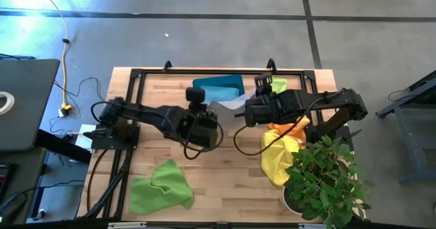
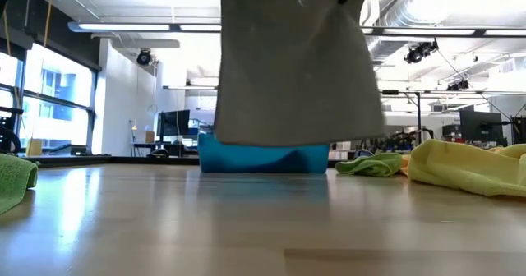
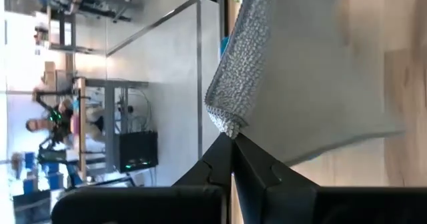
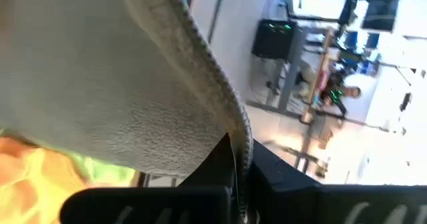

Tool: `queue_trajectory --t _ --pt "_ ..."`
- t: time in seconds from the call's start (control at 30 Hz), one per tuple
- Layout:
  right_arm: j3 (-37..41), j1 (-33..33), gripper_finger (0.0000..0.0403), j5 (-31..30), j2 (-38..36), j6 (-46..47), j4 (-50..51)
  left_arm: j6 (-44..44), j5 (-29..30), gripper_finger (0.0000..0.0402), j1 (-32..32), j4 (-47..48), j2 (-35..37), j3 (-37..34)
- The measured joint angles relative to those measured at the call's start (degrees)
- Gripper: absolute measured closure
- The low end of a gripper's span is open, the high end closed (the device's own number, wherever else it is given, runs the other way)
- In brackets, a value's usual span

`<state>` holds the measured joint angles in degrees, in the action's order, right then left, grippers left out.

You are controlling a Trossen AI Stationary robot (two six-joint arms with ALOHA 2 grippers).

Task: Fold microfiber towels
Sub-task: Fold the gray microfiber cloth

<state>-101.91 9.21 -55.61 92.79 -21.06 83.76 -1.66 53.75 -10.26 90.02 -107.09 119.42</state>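
**Grey towel pinched at two corners, hanging above the worktop**

Fingers of the left gripper (image 3: pixel 231 141) are clenched on one corner of the grey microfiber towel (image 2: pixel 296 62); the right gripper (image 4: pixel 235 159) pinches the other. The cloth hangs between them above the wooden worktop (image 1: pixel 225 181), its lower edge clear of the surface, in front of the teal bin (image 2: pixel 263 157). A lime green towel (image 1: pixel 160 186) lies near the front-left; yellow (image 1: pixel 276 157) and orange (image 1: pixel 286 129) towels are heaped beside the potted plant (image 1: pixel 323 181).
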Motion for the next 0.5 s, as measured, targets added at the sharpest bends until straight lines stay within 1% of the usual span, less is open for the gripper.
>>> queue_trajectory --t 0.07,0.1,0.17,0.2,0.27,0.3,0.43,0.5 --pt "0.0 0.1 0.0403 0.4 0.0 1.9 0.0 -2.3 -1.1 0.0401 -0.2 0.0 0.8 0.0" --pt "0.0 0.4 0.0403 1.8 0.0 3.4 0.0 -3.9 -3.1 0.0401 -0.5 0.0 1.0 0.1" --pt "1.2 1.1 0.0403 6.2 -0.1 7.5 -1.0 -6.8 -9.7 0.0401 -1.4 -0.3 1.0 -0.5" --pt "2.6 1.5 0.0403 9.7 -0.1 9.4 -1.4 -7.9 -12.6 0.0401 -1.9 -0.8 0.8 -1.5" --pt "6.7 2.4 0.0403 17.7 0.0 11.0 -1.9 -9.5 -17.2 0.0401 -3.2 -3.3 0.6 -5.5" --pt "9.5 3.0 0.0403 20.3 0.0 11.0 -2.6 -10.2 -18.9 0.0401 -4.0 -5.5 0.6 -8.2" --pt "22.4 6.4 0.0403 25.4 0.2 11.0 -11.3 -12.1 -24.8 0.0401 -7.0 -17.7 0.4 -20.0" --pt "27.9 8.2 0.0403 29.0 0.1 11.2 -17.5 -13.6 -28.0 0.0401 -8.6 -24.3 0.4 -24.7"
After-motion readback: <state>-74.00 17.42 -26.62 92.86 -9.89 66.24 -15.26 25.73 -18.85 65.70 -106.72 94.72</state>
